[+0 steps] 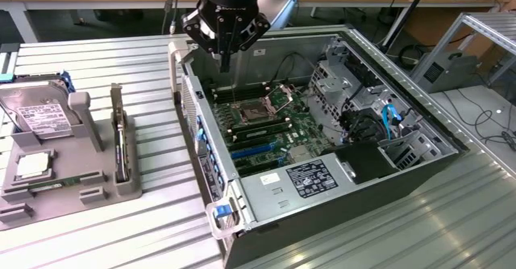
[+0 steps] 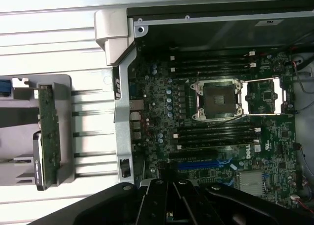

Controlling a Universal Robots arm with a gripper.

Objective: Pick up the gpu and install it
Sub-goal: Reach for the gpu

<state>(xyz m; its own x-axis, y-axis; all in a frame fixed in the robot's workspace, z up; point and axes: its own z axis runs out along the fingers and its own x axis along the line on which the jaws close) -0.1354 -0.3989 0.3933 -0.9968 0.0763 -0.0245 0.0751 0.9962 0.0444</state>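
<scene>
- Your claw (image 1: 224,63) (image 2: 171,198): fingers pressed together, nothing pinched between them. It points straight down and hangs above the open computer case (image 1: 363,220) (image 2: 122,112), clear of everything inside.
- Right beneath the claw: the motherboard (image 1: 278,130) (image 2: 157,102). In the wrist view the blue expansion slot (image 1: 254,151) (image 2: 196,163) is the part closest to the fingertips, with black slots alongside it.
- A little further off on the same board: the CPU socket (image 1: 254,109) (image 2: 217,100), its metal frame swung open, with memory slots on either side.
- Outside the case, well apart from the claw toward the exterior view's left: the gpu (image 1: 119,137) (image 2: 48,132). It stands on its long edge in a groove of the gray holder (image 1: 81,193) (image 2: 64,87) on the ribbed metal table (image 1: 161,220). Nothing touches it. You can see its narrow silver bracket at one end.
- Farthest from the claw, past the gpu in the same holder: the hard drive (image 1: 32,115), white label up, lying tilted.
</scene>
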